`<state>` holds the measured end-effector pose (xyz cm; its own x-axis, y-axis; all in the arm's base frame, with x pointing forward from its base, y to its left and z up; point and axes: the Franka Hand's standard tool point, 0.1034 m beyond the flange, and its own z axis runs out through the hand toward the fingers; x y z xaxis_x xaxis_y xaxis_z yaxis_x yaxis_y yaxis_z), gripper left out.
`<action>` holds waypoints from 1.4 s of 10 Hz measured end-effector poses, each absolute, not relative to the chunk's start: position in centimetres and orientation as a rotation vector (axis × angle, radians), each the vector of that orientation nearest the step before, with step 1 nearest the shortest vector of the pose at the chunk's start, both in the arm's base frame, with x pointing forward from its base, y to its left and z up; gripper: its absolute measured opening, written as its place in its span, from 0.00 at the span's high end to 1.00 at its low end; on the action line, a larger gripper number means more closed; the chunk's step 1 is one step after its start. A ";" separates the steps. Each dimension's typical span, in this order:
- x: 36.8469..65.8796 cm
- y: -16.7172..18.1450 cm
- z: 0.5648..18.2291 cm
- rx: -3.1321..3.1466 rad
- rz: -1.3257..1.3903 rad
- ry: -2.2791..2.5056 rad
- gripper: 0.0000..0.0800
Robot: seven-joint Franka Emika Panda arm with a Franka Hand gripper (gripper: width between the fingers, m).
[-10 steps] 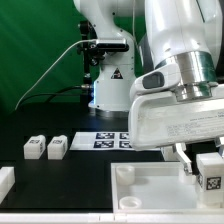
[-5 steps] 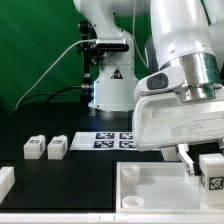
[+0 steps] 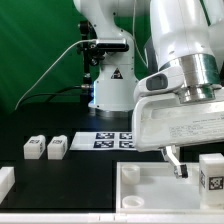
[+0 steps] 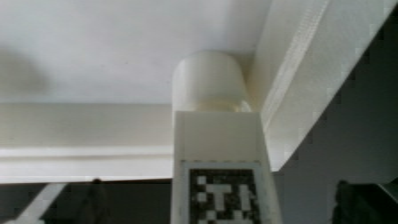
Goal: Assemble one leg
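Jaws have spread since before, now released | leg upright between them | arm low over tray

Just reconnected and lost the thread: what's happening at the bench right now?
The arm's hand straddles one leg standing at a corner of the white tray-like piece. Its fingers look spread, with gaps on both sides of the leg, so it seems not gripped. Two more legs lie on the table beside the marker board.
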<state>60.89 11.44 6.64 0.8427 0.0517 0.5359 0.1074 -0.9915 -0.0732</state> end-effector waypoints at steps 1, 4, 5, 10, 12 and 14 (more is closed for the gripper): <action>60.9 11.4 6.6 -2.919 -0.844 -0.126 0.19; 60.9 11.4 6.6 -2.919 -0.844 -0.126 0.19; 60.9 11.4 6.6 -2.919 -0.844 -0.126 0.19; 61.8 11.4 8.6 -2.957 -0.519 -0.124 0.19; 62.8 11.8 9.3 -2.956 -0.307 -0.117 0.19; 62.3 11.7 8.8 -2.949 -0.045 -0.128 0.19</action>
